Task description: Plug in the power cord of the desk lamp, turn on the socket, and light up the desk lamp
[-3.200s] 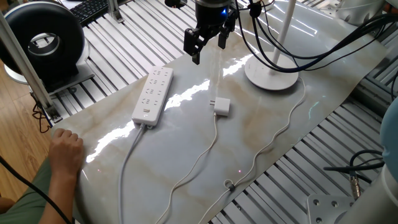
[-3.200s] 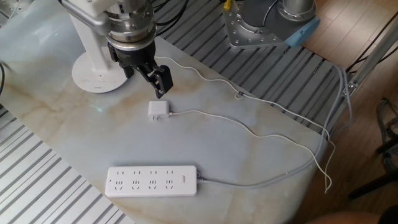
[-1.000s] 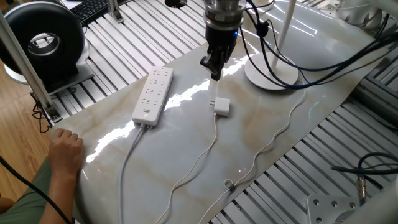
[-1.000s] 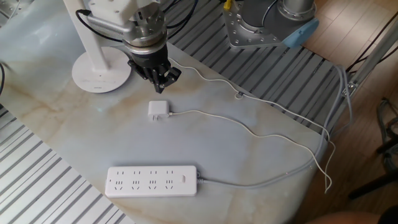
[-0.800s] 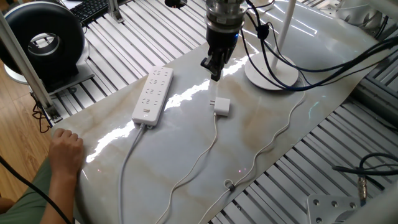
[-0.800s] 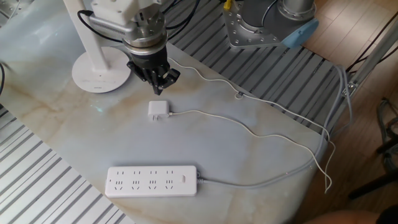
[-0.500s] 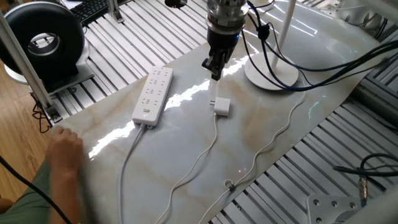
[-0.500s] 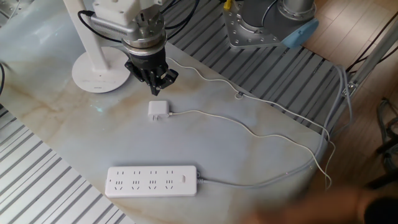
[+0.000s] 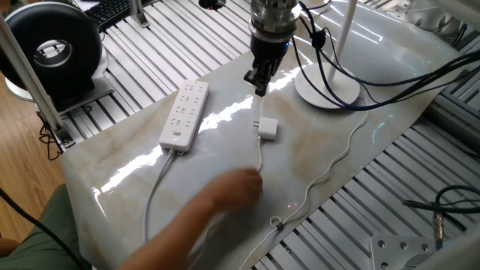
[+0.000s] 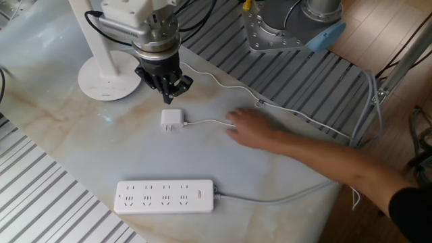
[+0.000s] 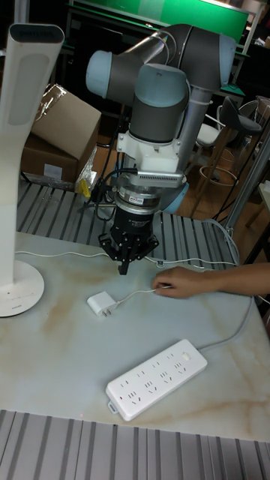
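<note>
The power cord's white plug block (image 9: 268, 129) (image 10: 171, 119) (image 11: 99, 304) lies flat on the marble tabletop, prongs sideways. Its thin cord (image 10: 202, 122) (image 11: 135, 294) trails away from it. My gripper (image 9: 259, 81) (image 10: 172, 91) (image 11: 124, 267) hangs just above and behind the plug, pointing down, closed with nothing in it. The socket (image 9: 184, 114) (image 10: 164, 196) (image 11: 156, 379) lies apart from the plug with nothing plugged in. The desk lamp's round base (image 9: 328, 90) (image 10: 108, 77) (image 11: 19, 289) stands beside my gripper.
A person's hand (image 9: 236, 187) (image 10: 250, 128) (image 11: 176, 281) rests on the cord a short way from the plug, the arm crossing the table. A black round fan device (image 9: 52, 49) stands beyond the socket. The socket's thick cable (image 9: 154, 191) runs to the table edge.
The person's hand has swung from the table edge across to the cord near the plug. My gripper has hardly moved in the last second; before that it turned and came down nearer the plug.
</note>
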Action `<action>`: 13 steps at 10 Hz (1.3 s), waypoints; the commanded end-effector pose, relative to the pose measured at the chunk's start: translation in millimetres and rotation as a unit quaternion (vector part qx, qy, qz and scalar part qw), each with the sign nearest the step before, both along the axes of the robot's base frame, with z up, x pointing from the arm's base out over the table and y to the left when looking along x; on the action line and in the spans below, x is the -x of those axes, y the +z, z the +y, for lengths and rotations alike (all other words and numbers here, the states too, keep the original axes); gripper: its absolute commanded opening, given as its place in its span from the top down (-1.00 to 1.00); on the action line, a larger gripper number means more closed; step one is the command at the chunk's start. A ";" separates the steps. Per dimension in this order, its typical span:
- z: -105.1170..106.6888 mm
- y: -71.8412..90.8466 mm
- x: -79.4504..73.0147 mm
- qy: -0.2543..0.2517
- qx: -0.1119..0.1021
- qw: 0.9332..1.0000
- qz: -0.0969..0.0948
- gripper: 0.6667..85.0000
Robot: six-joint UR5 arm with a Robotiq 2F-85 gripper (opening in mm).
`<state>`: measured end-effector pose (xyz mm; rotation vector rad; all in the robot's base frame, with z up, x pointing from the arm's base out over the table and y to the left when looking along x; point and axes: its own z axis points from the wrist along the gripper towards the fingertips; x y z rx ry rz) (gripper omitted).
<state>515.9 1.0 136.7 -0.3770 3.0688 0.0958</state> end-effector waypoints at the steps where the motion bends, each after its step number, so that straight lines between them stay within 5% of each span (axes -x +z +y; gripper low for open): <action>1: -5.2 0.9 -2.9 -0.003 0.008 1.000 -0.006 0.99; 2: -0.8 1.0 0.2 -0.011 -0.001 1.000 0.001 0.99; 4: -15.2 0.3 6.7 0.018 0.028 0.999 0.012 0.99; 7: -19.5 2.8 47.2 -0.014 0.036 0.995 0.091 0.99; 9: 9.8 3.0 36.0 -0.020 -0.020 0.997 0.071 0.99; 10: 20.9 -30.0 16.8 -0.019 -0.017 0.999 0.037 0.99; 11: 41.3 -57.0 8.2 -0.027 -0.017 0.999 0.027 0.99; 13: 83.1 -83.8 1.7 -0.053 -0.025 0.998 0.015 0.99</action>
